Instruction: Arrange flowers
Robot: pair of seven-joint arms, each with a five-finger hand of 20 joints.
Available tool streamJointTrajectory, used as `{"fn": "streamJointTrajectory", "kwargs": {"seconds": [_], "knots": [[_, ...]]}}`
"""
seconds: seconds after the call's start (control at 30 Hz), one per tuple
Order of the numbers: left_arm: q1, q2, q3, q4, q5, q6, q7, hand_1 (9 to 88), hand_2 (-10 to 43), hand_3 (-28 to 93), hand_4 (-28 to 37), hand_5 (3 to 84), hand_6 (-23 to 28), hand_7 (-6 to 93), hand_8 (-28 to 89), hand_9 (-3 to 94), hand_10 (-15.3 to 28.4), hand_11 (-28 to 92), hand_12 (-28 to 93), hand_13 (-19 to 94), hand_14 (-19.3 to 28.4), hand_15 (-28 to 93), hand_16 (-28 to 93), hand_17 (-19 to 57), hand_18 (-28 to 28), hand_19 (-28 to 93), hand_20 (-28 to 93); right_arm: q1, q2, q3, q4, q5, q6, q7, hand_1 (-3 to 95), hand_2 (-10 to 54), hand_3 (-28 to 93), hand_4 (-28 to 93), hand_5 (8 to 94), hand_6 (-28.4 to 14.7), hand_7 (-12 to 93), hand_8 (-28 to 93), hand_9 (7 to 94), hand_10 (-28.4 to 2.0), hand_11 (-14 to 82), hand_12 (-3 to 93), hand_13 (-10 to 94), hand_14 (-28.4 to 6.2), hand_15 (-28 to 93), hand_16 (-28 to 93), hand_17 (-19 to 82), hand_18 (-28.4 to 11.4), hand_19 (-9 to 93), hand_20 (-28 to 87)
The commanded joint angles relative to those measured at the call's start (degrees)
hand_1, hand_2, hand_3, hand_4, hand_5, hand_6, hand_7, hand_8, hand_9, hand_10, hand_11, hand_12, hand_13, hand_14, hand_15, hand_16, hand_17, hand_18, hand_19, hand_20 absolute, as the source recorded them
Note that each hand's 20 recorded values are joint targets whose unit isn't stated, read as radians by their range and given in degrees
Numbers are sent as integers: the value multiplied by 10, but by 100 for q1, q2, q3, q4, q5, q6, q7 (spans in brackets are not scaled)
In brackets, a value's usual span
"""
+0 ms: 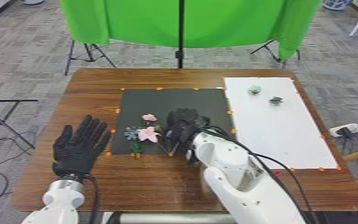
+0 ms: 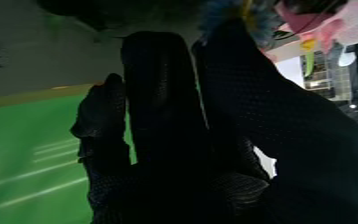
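The right hand [image 1: 185, 123], fingers closed, is beside the pink lily [image 1: 148, 134] nearer the desk's [image 1: 158, 187] left edge, likely to adjust it, while the spread left hand [image 1: 79, 148] leaves working room.

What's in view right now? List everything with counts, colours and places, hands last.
Artificial-looking lily-like flower: one, pink, black mat
Smaller bloom: one, pink, beyond it
Spiky bloom: one, blue-grey, left of lily
Small rosettes: two, pale and dark green, white sheet's far end
Flat mat: one, black, table's middle
Flat sheet: one, white, table's right
Wooden table: one, brown, centre
Cloth: one, green, behind table
Left hand: one, black, table's left
Right hand: one, black, over mat
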Motion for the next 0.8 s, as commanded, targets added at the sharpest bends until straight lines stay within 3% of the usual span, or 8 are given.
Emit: {"fn": "streamJointTrajectory", "kwargs": {"seconds": [0.03, 0.27, 0.4, 0.53, 0.63, 0.8], "knots": [[130, -62, 0, 35, -4, -16, -17, 254, 194, 752, -283, 466, 99, 109, -97, 397, 151, 214, 83, 289, 159, 361, -85, -83, 139, 371, 119, -93, 121, 104, -200, 92, -71, 116, 543, -95, 806, -283, 580, -19, 194, -151, 559, -153, 207, 162, 533, -109, 626, 317, 284, -223, 892, 416], [138, -76, -5, 25, 3, -9, 16, 254, 194, 752, -283, 466, 99, 109, -96, 396, 151, 214, 83, 289, 158, 360, -86, -83, 140, 372, 119, -187, 272, 395, -641, 301, 215, 299, 519, -95, 827, -283, 537, -28, 182, -146, 518, -164, 172, 158, 521, -117, 633, 293, 279, -227, 892, 417], [187, -78, -15, -2, 68, -19, 51, 254, 195, 752, -283, 467, 99, 110, -97, 396, 152, 215, 83, 289, 158, 360, -86, -83, 140, 372, 119, -202, 412, 776, -841, 467, 437, 470, 514, -95, 833, -283, 536, -30, 177, -143, 518, -164, 170, 158, 522, -121, 634, 279, 278, -228, 891, 416], [221, -82, -30, -27, 46, 5, 95, 254, 195, 752, -283, 467, 99, 110, -97, 396, 151, 215, 84, 289, 158, 361, -86, -83, 140, 372, 119, 3, 671, 1167, -552, 289, 1069, 703, 495, -95, 864, -283, 544, -30, 175, -141, 521, -166, 169, 159, 509, -132, 590, 211, 268, -227, 862, 396], [281, -65, -65, -57, 36, 17, 168, 254, 195, 752, -283, 466, 99, 111, -97, 396, 151, 215, 83, 289, 158, 361, -86, -83, 140, 371, 119, 192, 868, 1546, -91, 230, 1168, 353, 471, -95, 895, -283, 545, -27, 179, -145, 488, -166, 146, 151, 403, -152, 435, 123, 216, -219, 751, 334], [339, -62, -89, -85, 18, 19, 221, 254, 195, 752, -283, 467, 99, 110, -97, 396, 151, 214, 83, 289, 158, 361, -86, -84, 140, 371, 119, 420, 1159, 1846, 461, 158, 952, 539, 448, -95, 917, -283, 492, -10, 184, -151, 374, -148, 90, 128, 241, -180, 211, 151, 112, -202, 591, 252]]}}
